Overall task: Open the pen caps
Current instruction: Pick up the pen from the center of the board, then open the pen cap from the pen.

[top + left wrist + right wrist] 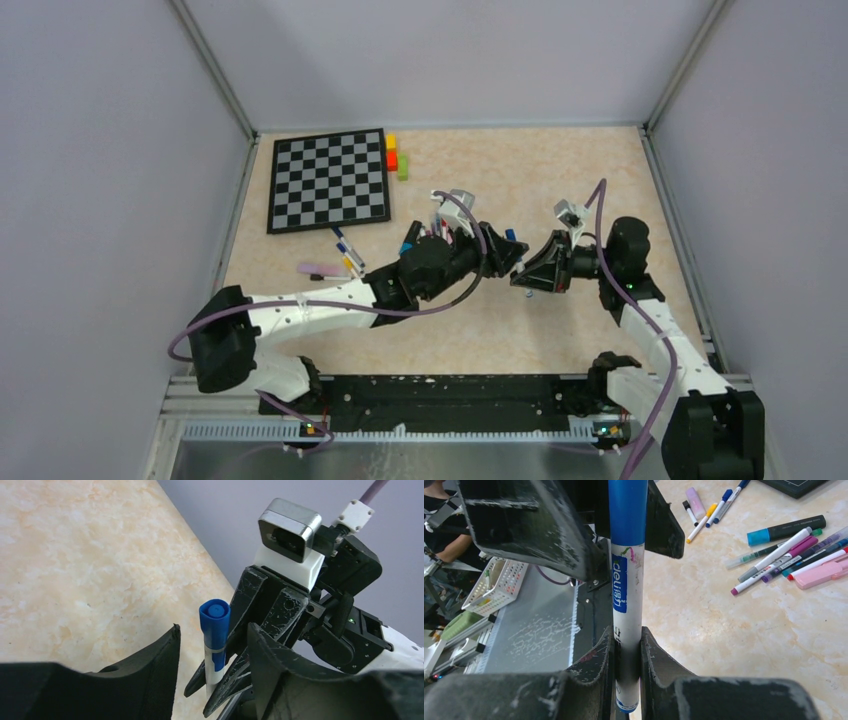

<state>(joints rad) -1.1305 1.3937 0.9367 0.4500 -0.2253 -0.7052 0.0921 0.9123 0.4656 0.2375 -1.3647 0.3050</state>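
My right gripper [628, 640] is shut on the white barrel of a pen [628, 595] and holds it above the table; it also shows from above [527, 275]. The pen's blue cap [215, 617] points toward my left gripper [211, 627]. The left jaws stand apart on either side of the cap, with a gap showing on both sides. From above, the left gripper [507, 252] meets the right one at mid-table. Several more pens [784, 555] lie in a loose pile on the table, capped as far as I can see.
A chessboard [330, 180] lies at the back left, with yellow, red and green blocks [395, 155] beside it. A few pens [347, 250] and a pink highlighter [320, 270] lie by the left arm. A white basket [494, 585] sits beyond the table's near edge.
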